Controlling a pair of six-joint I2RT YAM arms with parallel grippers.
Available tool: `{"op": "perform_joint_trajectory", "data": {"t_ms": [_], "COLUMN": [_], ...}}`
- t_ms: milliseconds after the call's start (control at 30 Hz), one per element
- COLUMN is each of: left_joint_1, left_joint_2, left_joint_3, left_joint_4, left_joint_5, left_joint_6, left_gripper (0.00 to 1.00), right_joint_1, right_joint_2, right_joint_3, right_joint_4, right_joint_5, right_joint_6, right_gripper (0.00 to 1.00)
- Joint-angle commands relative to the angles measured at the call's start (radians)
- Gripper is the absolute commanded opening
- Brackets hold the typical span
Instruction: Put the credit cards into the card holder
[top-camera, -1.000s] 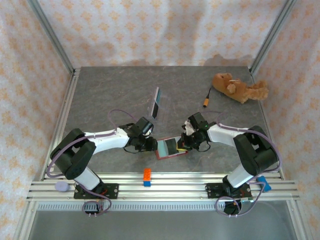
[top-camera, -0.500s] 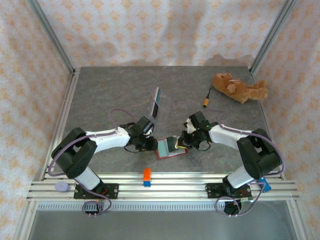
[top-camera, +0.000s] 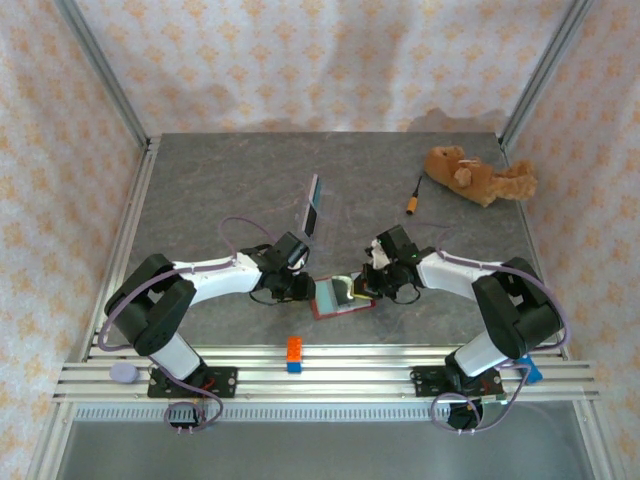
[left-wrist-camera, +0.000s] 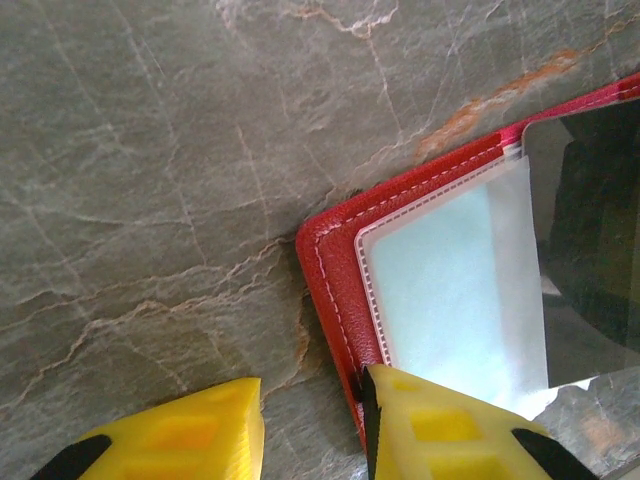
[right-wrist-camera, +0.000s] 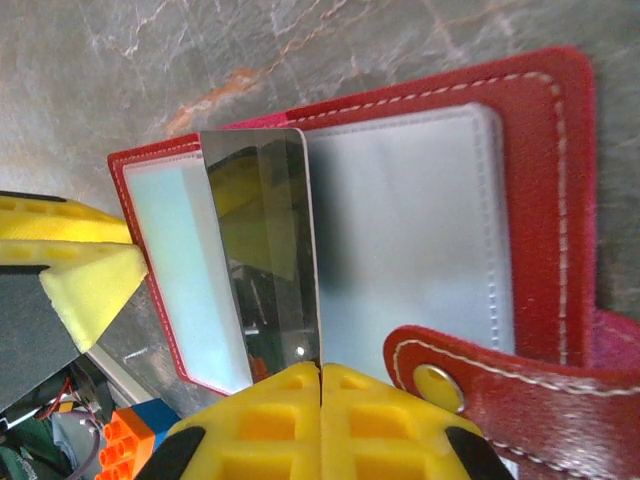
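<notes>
The card holder (top-camera: 338, 306), a red wallet, lies open on the table between both arms, its pale inside up (right-wrist-camera: 420, 230). My right gripper (right-wrist-camera: 320, 375) is shut on a dark glossy credit card (right-wrist-camera: 265, 250) and holds it on edge over the wallet, far edge down at the left pocket. The snap tab (right-wrist-camera: 470, 385) curls beside these fingers. My left gripper (left-wrist-camera: 312, 430) is open at the wallet's left edge (left-wrist-camera: 335, 270); its right finger (left-wrist-camera: 440, 430) rests on the red rim, the other over bare table. More cards (top-camera: 312, 208), teal and dark, stand on edge farther back.
A brown plush toy (top-camera: 478, 175) lies at the back right, with an orange-handled screwdriver (top-camera: 413, 205) near it. An orange and blue brick (top-camera: 294, 353) sits at the front rail. Metal frame posts and patterned cloth walls surround the grey stone table (top-camera: 220, 190).
My right gripper has carried the dark card a little leftward over the wallet and tipped it more on edge. The left gripper's jaws have narrowed slightly at the wallet's edge.
</notes>
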Motion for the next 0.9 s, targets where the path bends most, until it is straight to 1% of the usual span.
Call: {"op": "perform_joint_trajectory", "data": {"t_ms": [0, 300, 400, 600, 867], "left_joint_1": [-0.025, -0.024, -0.024, -0.024, -0.024], "left_joint_2": [0.044, 0.062, 0.068, 0.077, 0.090], "left_joint_3": [0.040, 0.047, 0.051, 0.057, 0.061], "left_joint_4": [0.200, 0.202, 0.201, 0.204, 0.211], "left_joint_5": [0.062, 0.053, 0.051, 0.051, 0.059], "left_joint_6": [-0.005, -0.003, 0.000, 0.004, 0.006], "left_gripper": [0.30, 0.28, 0.27, 0.27, 0.26], "right_joint_1": [0.011, 0.013, 0.013, 0.021, 0.024], "right_joint_2": [-0.012, -0.035, -0.031, 0.015, 0.061], "right_joint_3": [-0.021, -0.022, -0.014, 0.018, 0.080], "right_joint_4": [-0.008, -0.058, -0.077, -0.089, -0.115], "right_joint_5": [-0.009, 0.007, -0.005, -0.047, -0.037], "right_joint_6": [-0.017, -0.032, -0.050, -0.081, -0.117], "right_gripper": [0.00, 0.00, 0.00, 0.00, 0.00]}}
